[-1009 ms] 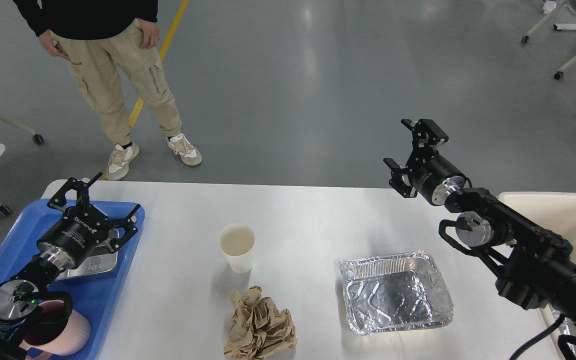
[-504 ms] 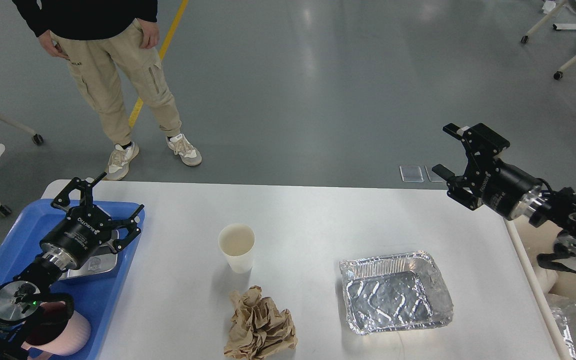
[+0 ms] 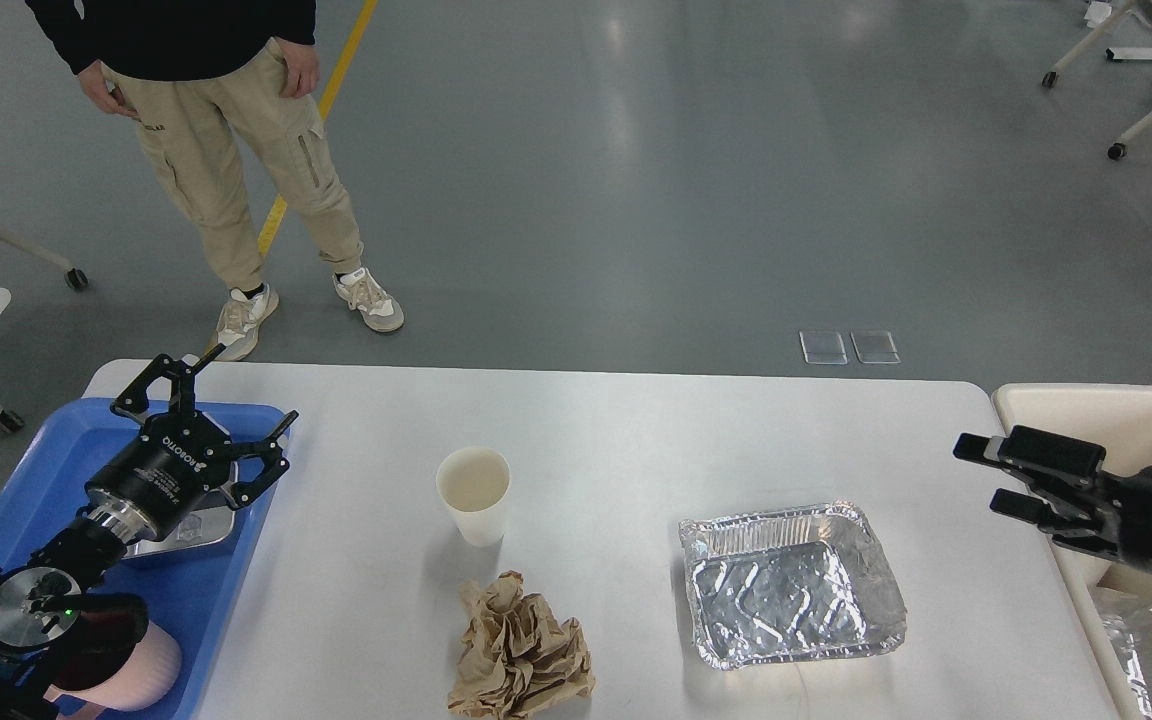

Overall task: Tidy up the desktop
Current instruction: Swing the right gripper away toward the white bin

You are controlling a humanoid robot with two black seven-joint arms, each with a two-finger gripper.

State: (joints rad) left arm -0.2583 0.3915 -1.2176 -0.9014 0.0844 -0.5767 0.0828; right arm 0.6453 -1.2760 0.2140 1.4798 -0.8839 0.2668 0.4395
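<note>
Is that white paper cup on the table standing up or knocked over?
Upright. The paper cup stands on its base on the desktop, its round open mouth facing up.

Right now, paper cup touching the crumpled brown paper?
Apart. The head view shows a strip of bare white desktop between the base of the paper cup and the top of the crumpled brown paper.

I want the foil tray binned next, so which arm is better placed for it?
Probably the right: its end effector is open beside the foil tray and the beige bin. The left end effector hovers over the blue tray.
</note>
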